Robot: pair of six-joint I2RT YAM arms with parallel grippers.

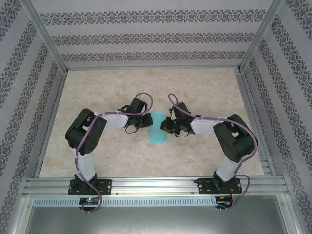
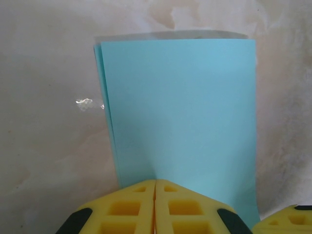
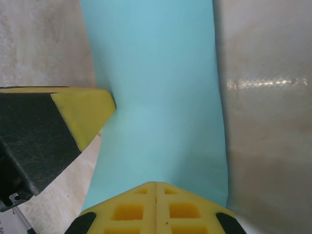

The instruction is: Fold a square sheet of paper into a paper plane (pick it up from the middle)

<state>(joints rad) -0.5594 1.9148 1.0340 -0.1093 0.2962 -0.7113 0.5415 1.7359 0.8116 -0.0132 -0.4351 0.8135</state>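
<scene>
Two layers in folded square sheet of paper (image 2: 180, 112), left gripper (image 2: 155, 187) and right gripper (image 3: 156, 190) pressed together, seemingly touching it.

Thin turquoise sheet of paper (image 2: 180, 112) looks matt and smooth, no gloss at all. Beige marbled counter (image 1: 97, 87) has a faint sheen, kinda stone-look. Left hand (image 2: 155, 183) is yellow moulded plastic, matt. Silver metal frame rails (image 1: 156, 184) look brushed, slightly shiny.
</scene>
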